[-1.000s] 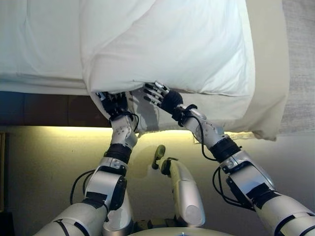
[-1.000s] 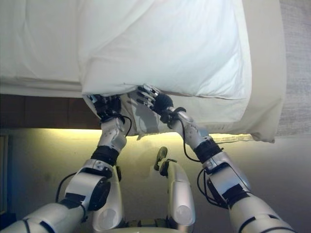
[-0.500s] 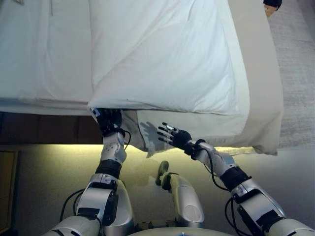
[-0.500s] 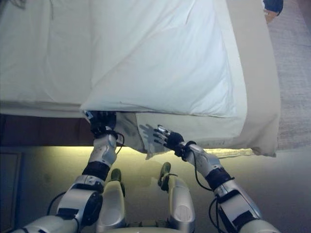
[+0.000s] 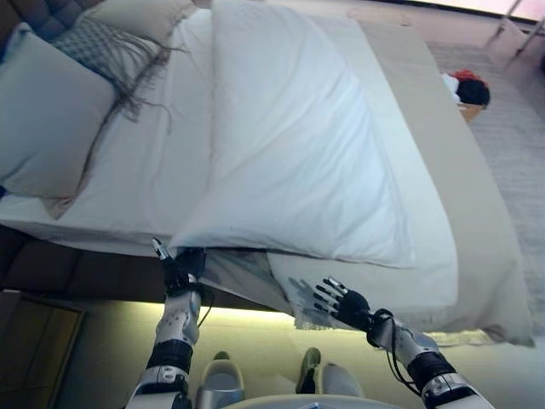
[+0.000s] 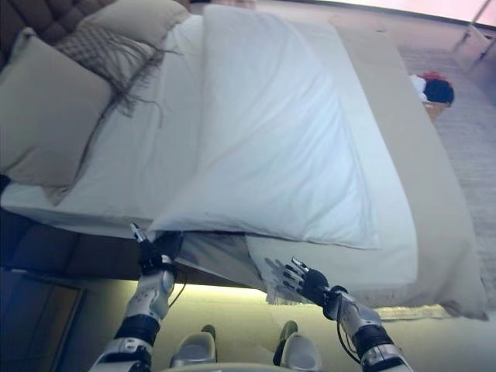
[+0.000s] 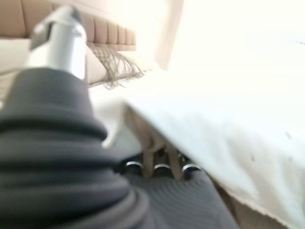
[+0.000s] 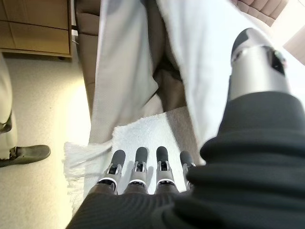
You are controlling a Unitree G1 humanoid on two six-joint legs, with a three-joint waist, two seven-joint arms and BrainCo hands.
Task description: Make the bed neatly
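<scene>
Since a second ago our right hand [image 5: 339, 302] has left the duvet's [image 5: 298, 145] underside and moved away, and our view has tipped up to take in the whole bed [image 5: 477, 247]. Nearest us, that hand hangs free just off the bed's side, fingers [image 8: 138, 164] straight and spread, holding nothing; past them its wrist view shows hanging cloth and a fringed pale edge [image 8: 78, 157]. Our left hand [image 5: 176, 271] is at the duvet's near left corner, fingers [image 7: 161, 166] tucked under the white edge; we cannot tell whether they grip it. Above both hands the duvet lies as a folded white slab along the middle of the bed, its near edge overhanging the side, with a beige cover [image 5: 498, 290] showing on the right. Farther off, at the head end, sit a large pale pillow [image 5: 47, 115], a grey fringed throw [image 5: 111, 55] and another pillow [image 5: 140, 15]. On the carpet beyond the bed's right side stands a small basket [image 6: 434, 91] of clothes.
</scene>
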